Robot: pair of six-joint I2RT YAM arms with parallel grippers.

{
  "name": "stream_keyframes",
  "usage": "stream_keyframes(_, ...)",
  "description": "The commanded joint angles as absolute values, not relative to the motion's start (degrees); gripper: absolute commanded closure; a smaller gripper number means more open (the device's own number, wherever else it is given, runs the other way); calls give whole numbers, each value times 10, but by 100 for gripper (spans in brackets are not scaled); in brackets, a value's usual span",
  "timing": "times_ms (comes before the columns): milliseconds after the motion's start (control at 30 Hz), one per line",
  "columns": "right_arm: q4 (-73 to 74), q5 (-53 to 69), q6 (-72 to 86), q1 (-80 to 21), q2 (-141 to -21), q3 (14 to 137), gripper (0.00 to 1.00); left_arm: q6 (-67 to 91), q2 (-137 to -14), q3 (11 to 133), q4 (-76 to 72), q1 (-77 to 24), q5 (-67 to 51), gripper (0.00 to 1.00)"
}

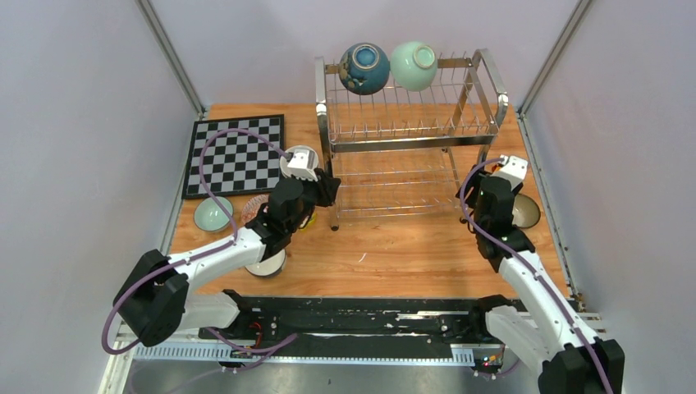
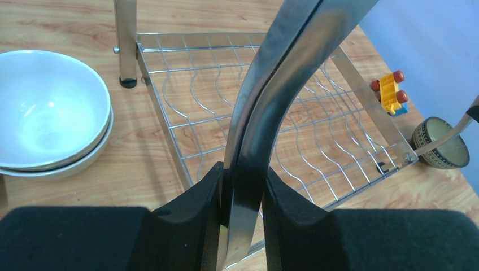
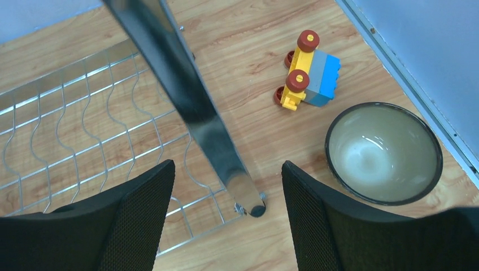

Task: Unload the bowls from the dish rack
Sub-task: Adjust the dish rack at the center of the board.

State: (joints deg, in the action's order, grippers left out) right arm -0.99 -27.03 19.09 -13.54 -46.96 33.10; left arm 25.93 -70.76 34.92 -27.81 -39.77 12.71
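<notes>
Looking down from above, the dish rack [image 1: 394, 144] stands at the far middle of the counter [image 1: 394, 254], with a dark blue bowl [image 1: 364, 68] and a mint green bowl [image 1: 414, 66] on its top tier. The left pincer [image 1: 326, 188] is at its near left leg and the right pincer [image 1: 473, 176] at its near right leg.

At the left wrist, the left pincer [image 2: 243, 172] is clamped on the rack's chrome tube. Stacked white bowls [image 2: 45, 113] sit on the counter to its left.

At the right wrist, the right pincer [image 3: 226, 166] stands apart, the rack's leg between its fingers and touching neither. A dark-rimmed bowl [image 3: 384, 152] sits just to its right.
</notes>
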Motion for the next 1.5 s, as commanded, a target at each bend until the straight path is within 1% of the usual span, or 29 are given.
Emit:
stream_keyframes(0,-86,-249,204,-100,-502,322,28,286,-709,341,-314,-400,90,74)
stream_keyframes(133,-113,-238,210,-81,-544,325,32,299,-712,329,-331,-400,70,82)
stream_keyframes(300,-139,-217,217,-60,-587,331,38,312,-727,324,-350,-401,39,96)
stream_keyframes(333,-139,-214,222,-57,-597,335,41,315,-731,324,-353,-401,34,99)
stream_keyframes(467,-147,-204,226,-49,-630,353,50,337,-740,313,-380,-403,29,100)
stream_keyframes(633,-156,-173,227,-25,-686,382,53,356,-760,313,-404,-416,22,100)
stream_keyframes(767,-174,-141,220,-8,-719,398,53,347,-761,316,-403,-441,37,100)
stream_keyframes(967,-191,-99,211,-4,-773,443,54,352,-777,319,-409,-450,43,100)
stream_keyframes(1000,-192,-94,210,11,-783,452,54,353,-781,321,-409,-453,43,100)
stream_keyframes(1267,-206,-55,219,21,-875,526,51,351,-815,350,-404,-484,47,100)
stream_keyframes(1400,-205,-44,230,21,-901,546,48,354,-829,358,-404,-492,56,100)
stream_keyframes(1467,-203,-43,234,22,-902,546,40,358,-830,355,-406,-494,63,100)
